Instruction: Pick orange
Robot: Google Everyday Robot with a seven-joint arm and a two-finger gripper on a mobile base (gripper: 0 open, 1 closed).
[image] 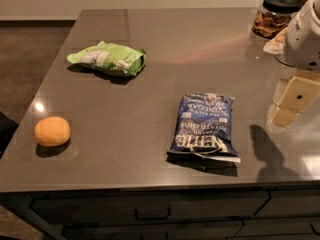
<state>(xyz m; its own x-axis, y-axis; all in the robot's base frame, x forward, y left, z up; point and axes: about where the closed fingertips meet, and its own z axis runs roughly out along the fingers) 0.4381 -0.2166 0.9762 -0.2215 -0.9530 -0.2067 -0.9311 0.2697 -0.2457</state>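
The orange (pixel 52 131) lies at the front left corner of the counter (pixel 200 49), well apart from the gripper (pixel 292 104) at the right edge; the gripper is open

The scene is dim and warm-toned, lit from above and from the far side. The gripper (pixel 292 104) hangs at the right edge over the dark countertop (pixel 150 84) and throws a soft dark shadow on the surface just below and to its left. Pale reflected light washes the counter beside and under the gripper. Up and to its left, a faint pinkish sheen streaks the top. Far to its left, a small bright glint sits just above the orange (pixel 52 131), which casts a short shadow toward the near edge. So do the blue chip bag (pixel 205 126), nearer the gripper, and the green bag (pixel 107 59).
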